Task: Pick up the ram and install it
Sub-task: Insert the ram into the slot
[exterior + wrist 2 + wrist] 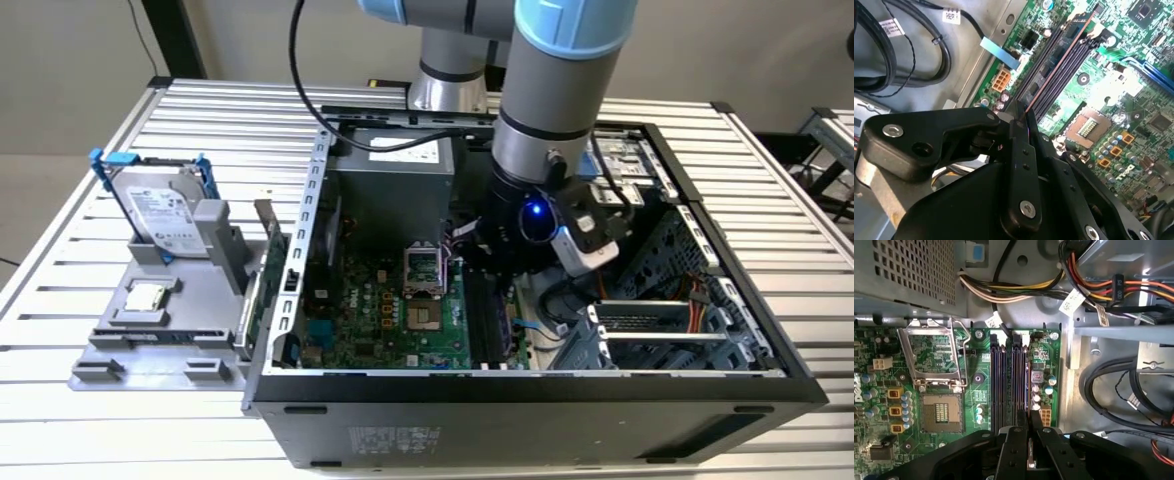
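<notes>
My gripper [1021, 122] is shut on the ram [1059, 62], a thin dark board seen edge-on that runs away from the fingers [1024, 150]. The ram lies lengthwise along one of the motherboard's black slots [1006, 385], and its far end reaches the white clip [1097, 31]. I cannot tell whether it is seated in the slot. In the exterior view the arm's wrist [527, 225] is down inside the open computer case [534, 385], above the slots beside the green motherboard [380, 315]. In the first wrist view the gripper [1029, 437] is over the near end of the slots.
An open processor socket [941, 412] sits beside the slots. Bundled cables [1019, 290] and black cables [909, 55] run along the case wall. Outside the case, a grey tray [134, 360] holds a silver hard drive in a blue bracket [167, 210] and a small square chip [147, 297].
</notes>
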{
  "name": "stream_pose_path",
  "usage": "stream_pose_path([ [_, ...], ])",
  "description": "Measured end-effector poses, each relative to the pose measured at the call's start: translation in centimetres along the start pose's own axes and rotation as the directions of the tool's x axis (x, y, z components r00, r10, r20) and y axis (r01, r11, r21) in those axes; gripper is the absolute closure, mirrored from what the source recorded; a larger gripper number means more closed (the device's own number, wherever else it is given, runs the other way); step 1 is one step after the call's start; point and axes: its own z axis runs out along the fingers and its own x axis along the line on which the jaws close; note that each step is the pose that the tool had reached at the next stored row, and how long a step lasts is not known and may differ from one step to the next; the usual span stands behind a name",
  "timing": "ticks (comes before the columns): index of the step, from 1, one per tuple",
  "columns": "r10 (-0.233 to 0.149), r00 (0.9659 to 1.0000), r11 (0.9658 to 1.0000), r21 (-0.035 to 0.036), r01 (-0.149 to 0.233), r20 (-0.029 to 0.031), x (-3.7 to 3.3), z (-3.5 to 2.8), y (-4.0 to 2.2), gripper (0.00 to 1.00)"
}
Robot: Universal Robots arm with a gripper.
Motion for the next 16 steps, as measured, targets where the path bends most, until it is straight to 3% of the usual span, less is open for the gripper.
stream_pose_path([
  [16, 0.000, 1.0000, 1.0000, 0.0018, 0.000, 0.0000, 0.02, 0.82, 0.59, 1.00],
])
